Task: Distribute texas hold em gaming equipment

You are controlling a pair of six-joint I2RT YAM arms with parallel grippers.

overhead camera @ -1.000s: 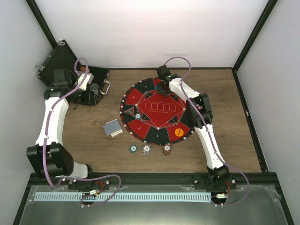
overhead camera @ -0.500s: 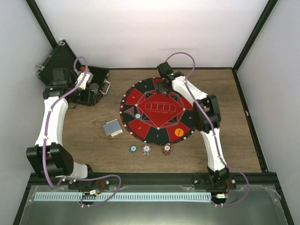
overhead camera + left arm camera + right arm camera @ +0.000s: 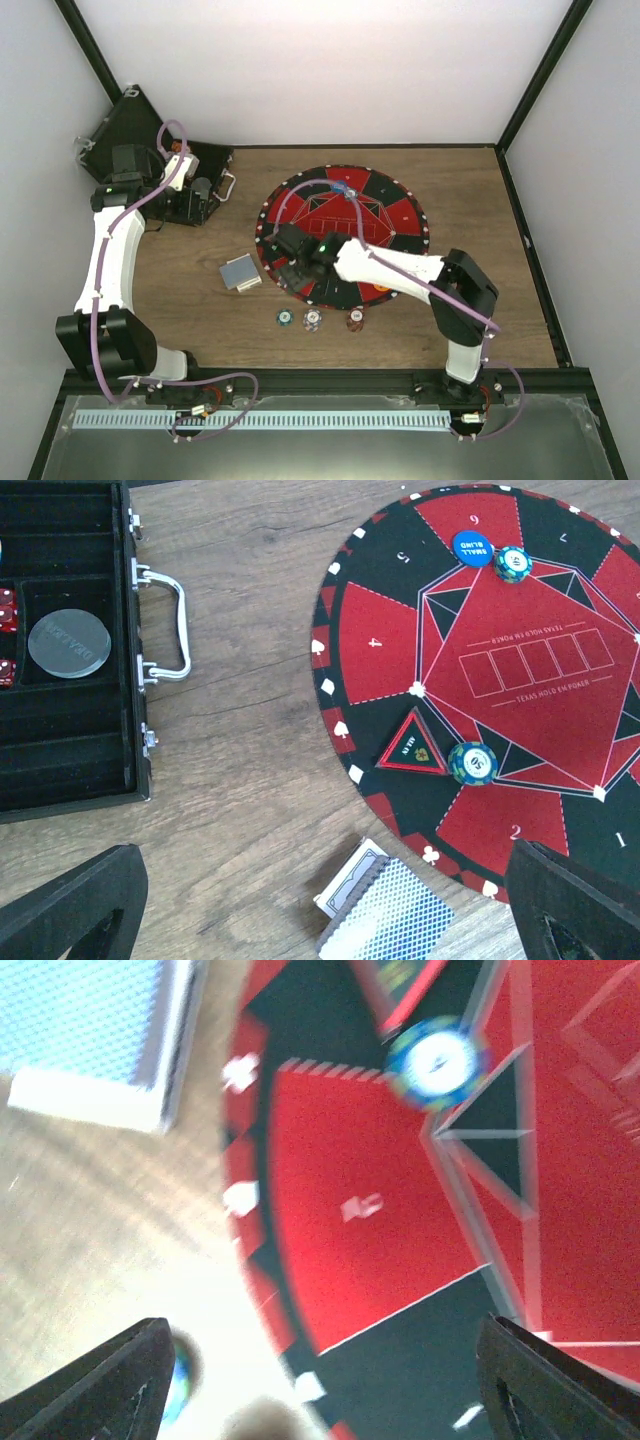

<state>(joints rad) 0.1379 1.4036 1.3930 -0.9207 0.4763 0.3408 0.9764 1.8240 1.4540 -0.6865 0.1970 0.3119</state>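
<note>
Both my jaws wide and empty, right gripper [image 3: 286,256] over mat [image 3: 400,215] left edge near a chip [image 3: 437,1062], left gripper [image 3: 203,190] above open case [image 3: 130,125], tabletop [image 3: 500,300] far-left corner

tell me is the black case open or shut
Open: the black case lies with its lined compartments exposed, a clear round disc inside one.

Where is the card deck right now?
In the top view the card deck lies on the wooden table, left of centre, just off the left edge of the round mat and beyond the three loose chips.
</note>
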